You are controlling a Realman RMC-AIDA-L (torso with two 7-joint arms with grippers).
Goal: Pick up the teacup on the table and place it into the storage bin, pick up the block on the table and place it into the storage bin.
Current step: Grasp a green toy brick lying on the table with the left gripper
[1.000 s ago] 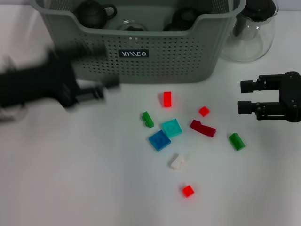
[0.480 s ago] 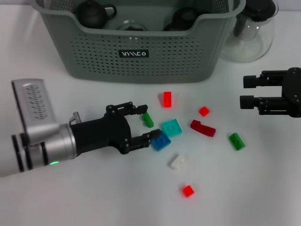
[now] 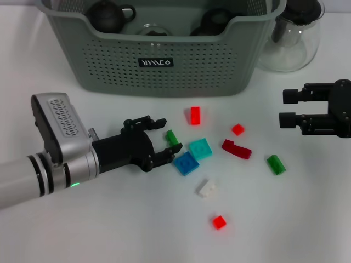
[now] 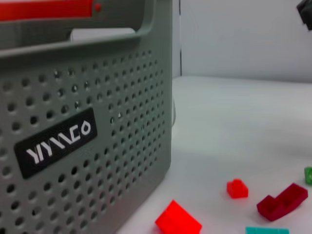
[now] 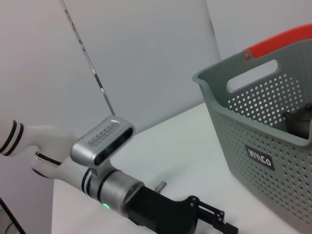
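Blocks lie scattered mid-surface before the storage bin [image 3: 164, 52] at the far edge. The left gripper [image 3: 160, 141], jaws wide and empty, flanks a small green block [image 3: 173, 137]; closing looks next. Neighbouring blue block [image 3: 186, 163] crowds it. The right gripper [image 3: 287, 110] hovers open near the right edge.

The bin [image 5: 263, 146] stands on the white tabletop [image 5: 180, 146], grey-green with perforated sides, a handle slot in its end wall and an orange-red strip along the top edge. A black label [image 5: 260, 157] with white lettering sits on its side. A dark teapot [image 5: 298, 123] shows over the rim. The left arm [image 5: 92, 170], silver and white, reaches low across the tabletop, its black left pincer [image 5: 214, 222] with fingers apart.
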